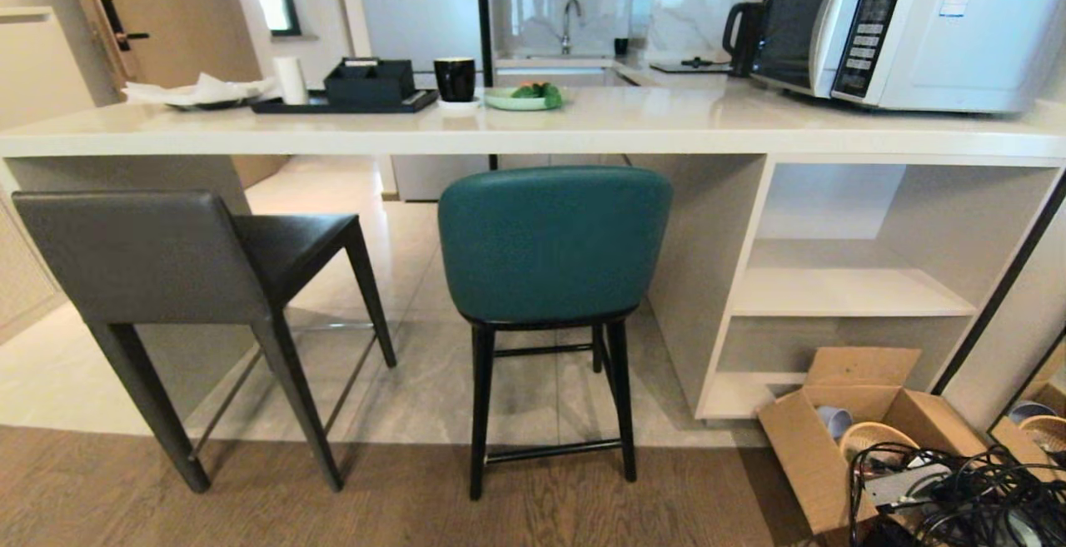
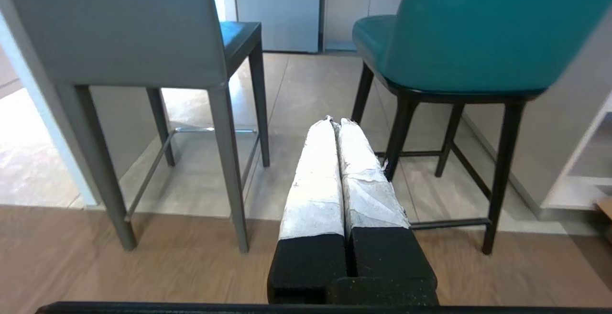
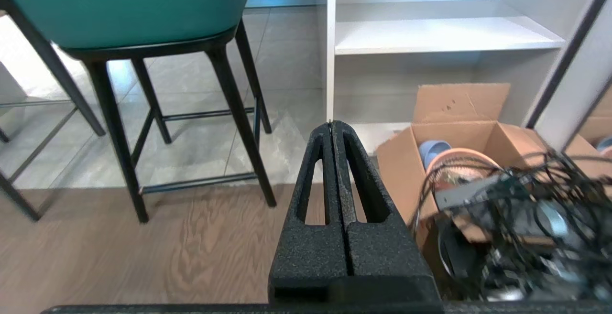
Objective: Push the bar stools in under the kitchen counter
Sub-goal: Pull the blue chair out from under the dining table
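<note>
Two bar stools stand in front of the kitchen counter (image 1: pixel 533 135), backs toward me. The dark grey stool (image 1: pixel 150 256) with a square back is on the left, turned a little askew. The teal stool (image 1: pixel 554 243) with thin black legs stands in the middle, its back out from under the white slab. Neither arm shows in the head view. My left gripper (image 2: pixel 334 122), fingers wrapped in white, is shut and empty, low between the grey stool (image 2: pixel 119 22) and the teal stool (image 2: pixel 478 27). My right gripper (image 3: pixel 332 125) is shut and empty, low to the right of the teal stool (image 3: pixel 124 3).
An open cardboard box (image 1: pixel 841 439) holding bowls and a tangle of black cables (image 1: pixel 958 497) lie on the floor at the right, before the white shelf cubbies (image 1: pixel 849 289). A microwave (image 1: pixel 908 22), tray, cup and plate stand on the counter. Wood floor meets tile under the stools.
</note>
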